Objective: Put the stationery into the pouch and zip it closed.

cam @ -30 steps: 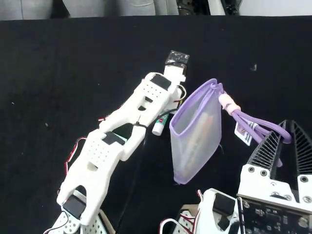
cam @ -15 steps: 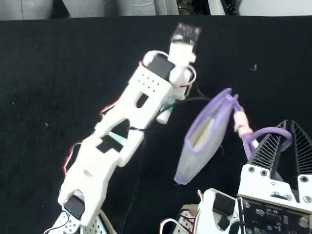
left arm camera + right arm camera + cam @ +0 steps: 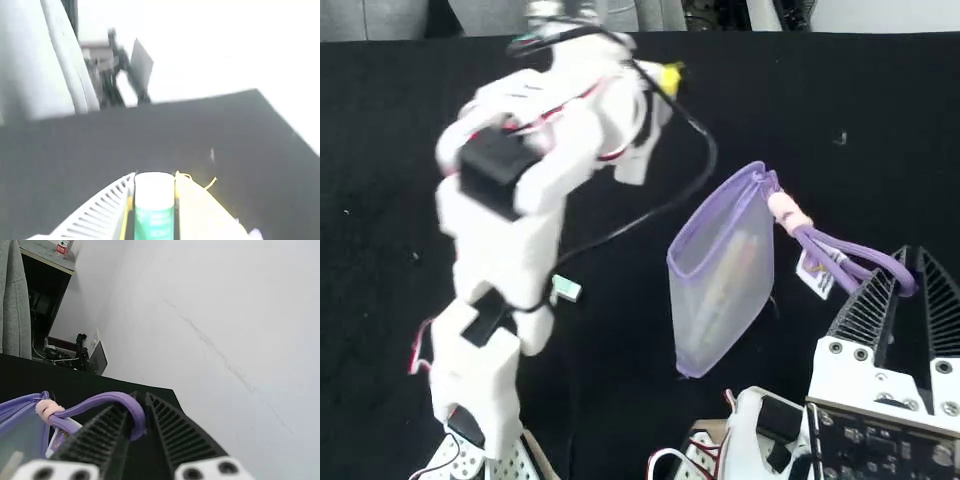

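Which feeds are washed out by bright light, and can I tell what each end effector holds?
Left wrist view: the room beyond the table is blown out white, yet the white-capped green tube in the left end effector is recognisable. Right wrist view: the wall is bright, but the purple strap in the right end effector is plain. High view: evenly lit, pouch distinct.

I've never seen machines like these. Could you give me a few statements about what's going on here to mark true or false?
1. The right claw is clamped on the purple strap. True.
2. The pouch is zipped shut. False: its mouth gapes open.
3. The left claw holds a green-and-white tube. True.
4. The table is white. False: it is black.
5. The pouch is empty. False: pale items show through its side.
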You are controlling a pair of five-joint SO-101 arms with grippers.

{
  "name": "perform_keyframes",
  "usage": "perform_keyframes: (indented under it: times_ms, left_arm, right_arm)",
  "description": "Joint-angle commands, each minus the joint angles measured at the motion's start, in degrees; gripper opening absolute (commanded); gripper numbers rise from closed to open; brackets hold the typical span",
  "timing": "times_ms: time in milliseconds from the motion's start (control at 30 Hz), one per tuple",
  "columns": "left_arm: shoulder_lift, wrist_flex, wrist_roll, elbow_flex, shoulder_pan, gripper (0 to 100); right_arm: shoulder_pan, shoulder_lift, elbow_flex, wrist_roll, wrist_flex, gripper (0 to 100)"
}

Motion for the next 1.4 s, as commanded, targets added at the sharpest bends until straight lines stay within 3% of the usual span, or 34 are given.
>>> perform_keyframes:
  times_ms: [0, 200, 367, 567, 733, 933, 1167, 1267, 1367]
  left_arm:
    - [-8.18, 0.26, 0.35, -3.74, -1.1, 3]
    - [-20.13, 0.26, 3.25, 2.07, 4.44, 3]
    - [-35.96, -0.09, 3.08, 18.42, 14.29, 3]
    - [-48.09, -8.79, 3.43, 40.57, 16.04, 3]
    - [-57.23, -22.95, 3.43, 62.11, 18.59, 3]
    - [-73.14, -47.21, 3.25, 91.38, 24.13, 3]
    - [-88.44, -76.4, 2.99, 121.63, 24.66, 3]
    - [-90.99, -83.78, 2.64, 129.98, 24.66, 3]
    - [-90.99, -88.18, -3.34, 134.64, 24.57, 3]
  right_arm:
    - [0.53, -0.4, -1.54, 0.62, 0.18, 1.1]
    - [0.53, -0.4, -1.54, 0.7, 0.18, 1.1]
    - [0.53, -0.4, -1.54, 0.7, 0.18, 1.1]
    - [0.53, -0.4, -1.54, 0.7, 0.09, 1.1]
    - [0.53, -0.4, -1.54, 0.7, 0.09, 1.1]
    - [0.62, -0.4, -1.54, 0.79, 0.09, 1.1]
    - [0.53, -0.4, -1.54, 0.79, 0.18, 1.1]
    - [0.53, -0.4, -1.54, 0.79, 0.18, 1.1]
    - [0.53, -0.4, -1.54, 0.79, 0.26, 1.1]
